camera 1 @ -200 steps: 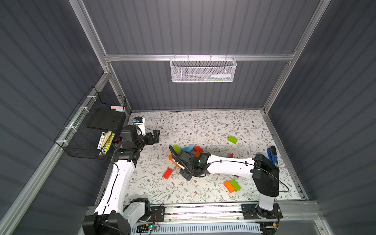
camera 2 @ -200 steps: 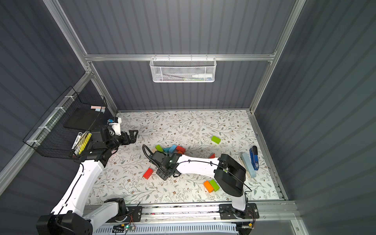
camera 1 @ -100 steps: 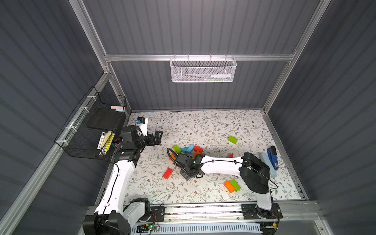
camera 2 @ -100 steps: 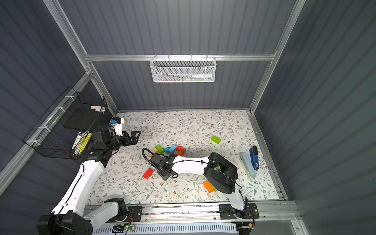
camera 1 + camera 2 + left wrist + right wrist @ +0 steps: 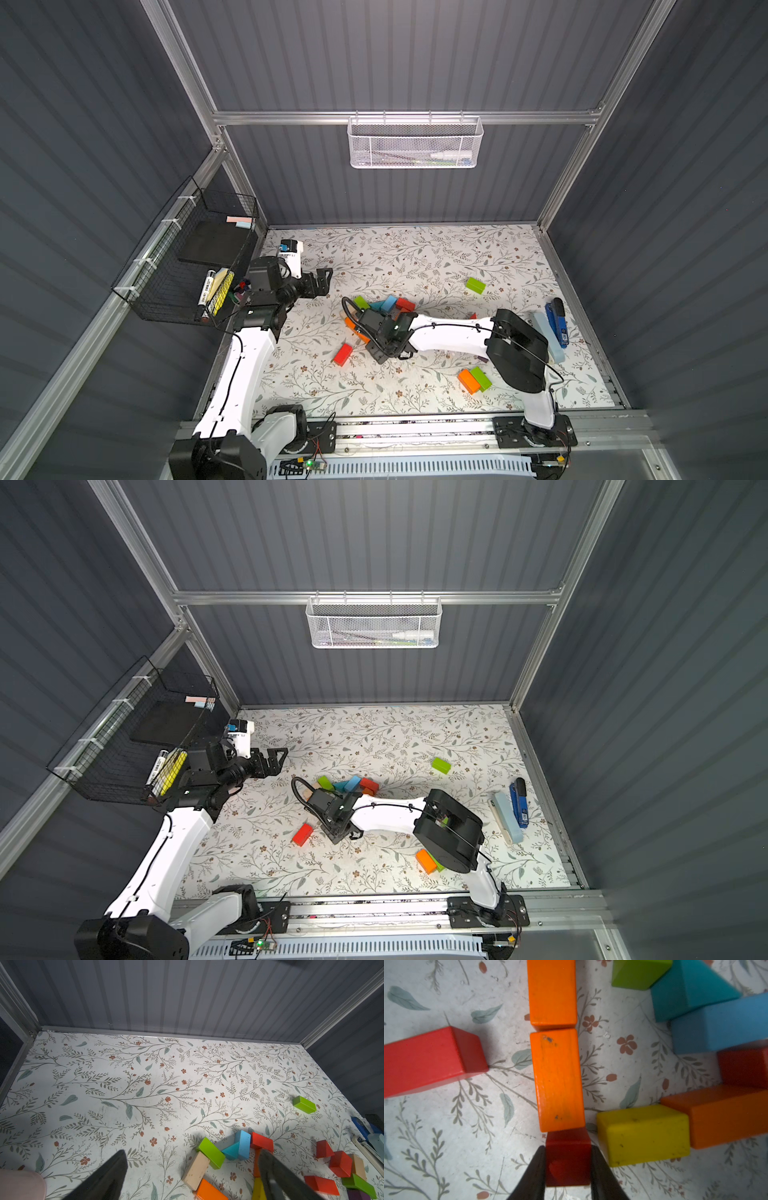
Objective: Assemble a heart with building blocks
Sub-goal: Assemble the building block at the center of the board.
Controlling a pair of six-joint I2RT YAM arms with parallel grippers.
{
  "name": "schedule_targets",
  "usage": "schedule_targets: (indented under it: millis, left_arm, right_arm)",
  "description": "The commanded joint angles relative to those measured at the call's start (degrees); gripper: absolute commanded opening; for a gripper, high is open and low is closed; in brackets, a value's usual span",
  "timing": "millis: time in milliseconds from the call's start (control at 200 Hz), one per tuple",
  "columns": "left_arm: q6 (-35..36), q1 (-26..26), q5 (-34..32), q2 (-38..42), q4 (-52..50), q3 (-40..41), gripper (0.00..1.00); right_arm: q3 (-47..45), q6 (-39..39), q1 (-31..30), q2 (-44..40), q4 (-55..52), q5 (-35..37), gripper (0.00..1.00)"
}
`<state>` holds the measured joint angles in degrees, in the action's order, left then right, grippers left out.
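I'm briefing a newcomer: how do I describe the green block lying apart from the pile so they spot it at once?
On the floral table, find the pile of blocks in the middle and the blue stapler at the edge. Between them, nearer the back wall, lies one green block. Unlike the other green blocks, it touches nothing.

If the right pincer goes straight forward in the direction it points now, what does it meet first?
I can't say for sure: the tilt of the right pincer toward the mat is unclear. It is shut on a small red block, whose front edge seems to touch the orange brick.
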<state>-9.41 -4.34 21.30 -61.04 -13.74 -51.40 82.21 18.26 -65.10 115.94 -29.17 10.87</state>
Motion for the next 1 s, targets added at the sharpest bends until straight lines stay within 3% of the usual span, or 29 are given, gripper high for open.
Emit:
schedule_targets:
  millis: [0,240,570,815,996]
  left_arm:
    - [1.1,-0.2,1.1,0.1,0.2,0.2,0.99]
    - [1.1,-0.3,1.1,0.3,0.2,0.3,0.99]
    - [1.1,-0.3,1.5,0.2,0.2,0.3,0.99]
    - [2.5,-0.1,4.4,-0.7,0.4,0.2,0.99]
    - [1.9,2.9,8.7,-2.0,-5.0,1.1,0.94]
  right_arm:
    - [1.6,0.1,0.2,1.3,0.0,-0.1,0.29]
    - [2.4,-0.2,0.3,2.1,-0.7,0.5,0.31]
    - [2.5,-1.3,0.3,1.0,-1.1,1.2,0.46]
    - [0.5,-4.1,1.0,-5.4,-0.5,0.5,0.54]
    - [-2.3,-4.9,6.3,-11.6,0.8,-5.0,0.55]
